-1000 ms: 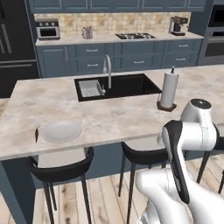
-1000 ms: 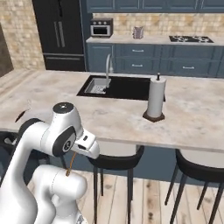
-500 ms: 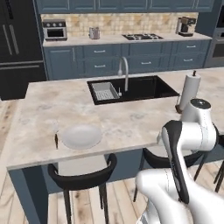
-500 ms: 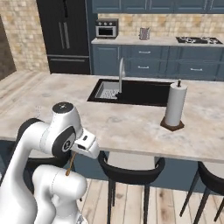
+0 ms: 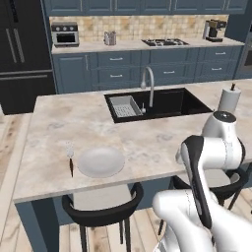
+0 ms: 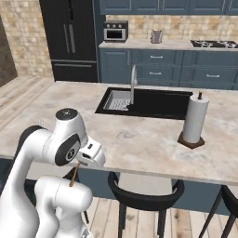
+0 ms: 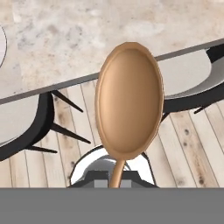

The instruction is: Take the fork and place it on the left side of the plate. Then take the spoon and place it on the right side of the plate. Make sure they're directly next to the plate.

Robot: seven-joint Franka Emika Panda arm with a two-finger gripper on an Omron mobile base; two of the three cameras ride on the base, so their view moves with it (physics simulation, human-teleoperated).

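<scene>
The whole scene is seen shifted across both base views compared with a second ago: the desk [image 5: 147,142] with its sink [image 5: 157,103] now sits further right in the left base view and the plate has shifted right along with it. This is read as the base having driven sideways along the desk, not as any thing moving. It is judged that the robot is being carried toward the plate for the second half of the task.

The plate [image 5: 100,162] is found near the front edge of the desk, and nothing is seen lying on it. The fork [image 5: 71,158] lies just beside the plate's left rim, tines away from the front edge, so the first half of the task appears done. A dish rack [image 5: 125,106] rests in the left part of the sink, seemingly empty. A paper towel roll [image 6: 194,121] stands on its holder at the right of the desk.

The spoon [image 7: 129,105] is held up before the hand camera, bowl outward, its thin handle running down to the gripper [image 7: 117,181], whose fingers are clamped together on that handle. In the right base view the handle is seen poking below the hand, in front of the desk edge. The spot to the right of the plate is bare and not yet reached.
</scene>
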